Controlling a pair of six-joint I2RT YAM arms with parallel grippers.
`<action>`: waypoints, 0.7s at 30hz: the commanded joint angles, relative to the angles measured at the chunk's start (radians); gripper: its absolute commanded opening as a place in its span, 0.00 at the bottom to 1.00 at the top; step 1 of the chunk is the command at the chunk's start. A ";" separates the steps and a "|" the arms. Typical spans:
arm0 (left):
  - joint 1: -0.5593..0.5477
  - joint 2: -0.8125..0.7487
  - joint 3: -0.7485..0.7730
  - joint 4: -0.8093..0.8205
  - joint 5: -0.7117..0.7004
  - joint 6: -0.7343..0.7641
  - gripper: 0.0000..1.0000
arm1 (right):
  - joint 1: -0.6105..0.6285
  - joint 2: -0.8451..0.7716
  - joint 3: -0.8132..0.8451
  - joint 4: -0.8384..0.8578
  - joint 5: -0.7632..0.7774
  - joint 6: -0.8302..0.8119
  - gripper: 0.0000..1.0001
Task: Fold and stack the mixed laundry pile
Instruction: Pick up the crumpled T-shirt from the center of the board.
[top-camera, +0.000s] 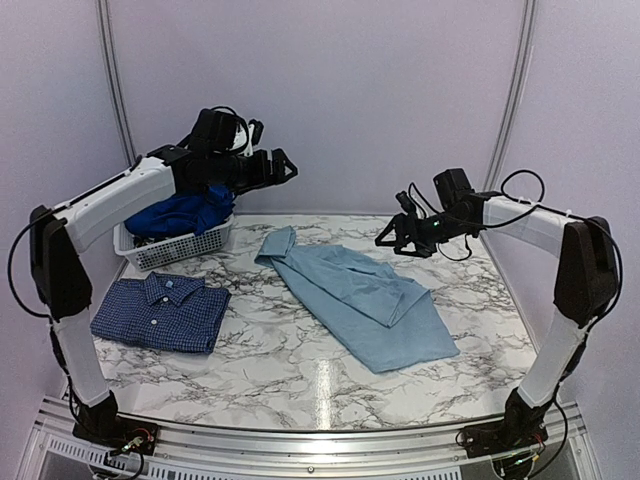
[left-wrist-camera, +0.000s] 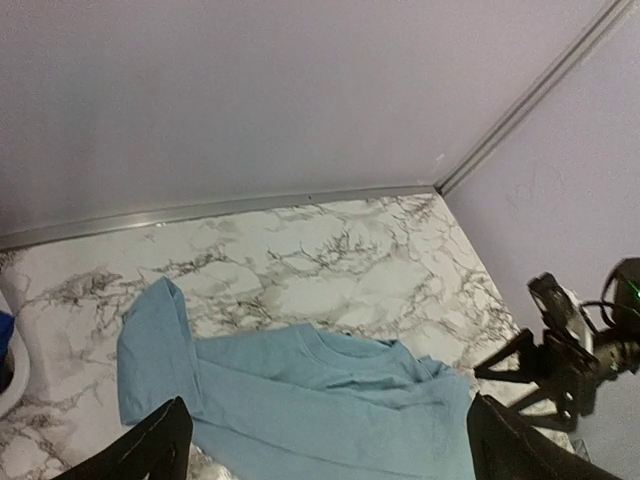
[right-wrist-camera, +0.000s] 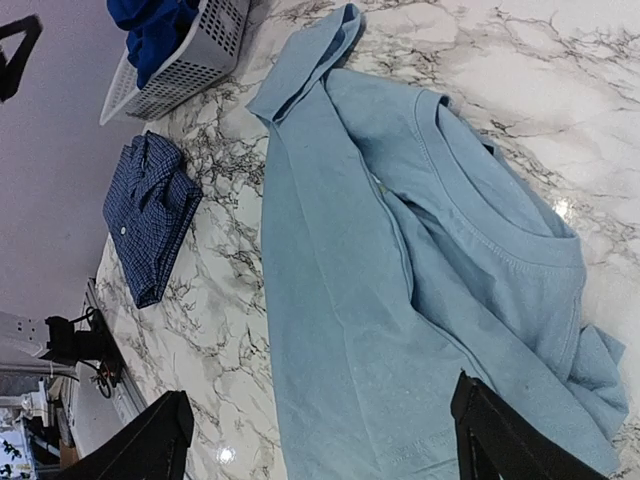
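A pale blue T-shirt (top-camera: 360, 295) lies partly folded in the middle of the marble table; it also shows in the left wrist view (left-wrist-camera: 320, 400) and the right wrist view (right-wrist-camera: 400, 290). A navy small-check shirt (top-camera: 160, 312) lies folded at the left, also seen in the right wrist view (right-wrist-camera: 150, 215). Royal blue clothes (top-camera: 180, 213) fill the white basket (top-camera: 180, 248). My left gripper (top-camera: 285, 168) is open and empty, raised above the table's back left. My right gripper (top-camera: 395, 237) is open and empty, raised over the T-shirt's far right end.
The white slatted basket also shows in the right wrist view (right-wrist-camera: 190, 70) at the table's back left corner. Lilac walls close the back and sides. Bare marble (top-camera: 290, 380) shows in front of the garments.
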 joint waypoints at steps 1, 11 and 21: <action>0.042 0.303 0.148 -0.047 -0.077 0.096 0.99 | 0.003 0.010 -0.019 0.083 0.041 0.034 0.86; 0.043 0.660 0.345 -0.111 -0.224 0.165 0.94 | 0.061 -0.012 -0.087 0.086 0.141 0.009 0.87; 0.074 0.659 0.243 -0.169 -0.121 0.112 0.00 | 0.178 -0.030 -0.029 0.122 0.076 0.083 0.88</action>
